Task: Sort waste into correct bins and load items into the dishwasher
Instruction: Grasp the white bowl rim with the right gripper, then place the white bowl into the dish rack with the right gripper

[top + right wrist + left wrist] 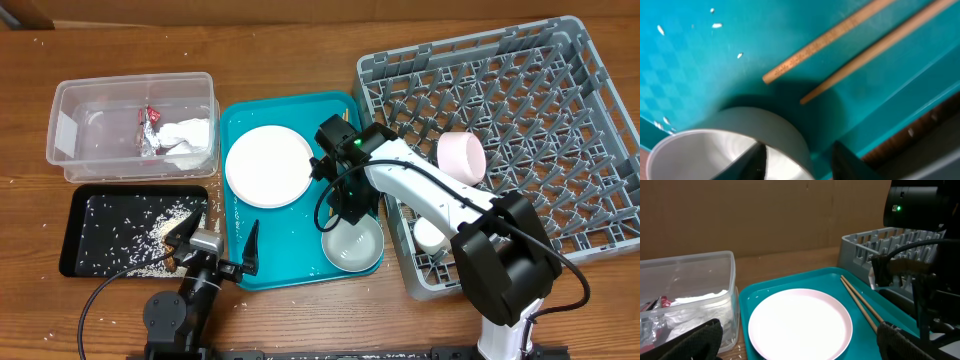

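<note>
Waste is already binned in the overhead view: one red wrapper (152, 118) and one white tissue (188, 135) lie in the clear tub (75, 95), which has a pale label on its end wall, too small to read. Rice grains (165, 225) are strewn in the black tray (90, 250). The teal tray (240, 120) carries one white plate (270, 165) and one grey bowl (352, 248). The dish rack (560, 90) holds one pinkish-white bowl (460, 157) and one small cup (430, 235). The right hand (350, 212) hangs over the grey bowl's far rim. The left hand (218, 250) is spread wide at the teal tray's left edge.

From the left wrist, two chopsticks (860, 302) lie on the teal tray between the plate and the rack. The right arm (920, 280), showing a green light, blocks the rack's near side.

From the right wrist, the black fingers (752, 162) stand apart astride the bowl's wall, one inside and one outside. Both chopstick tips lie just beside the bowl.
</note>
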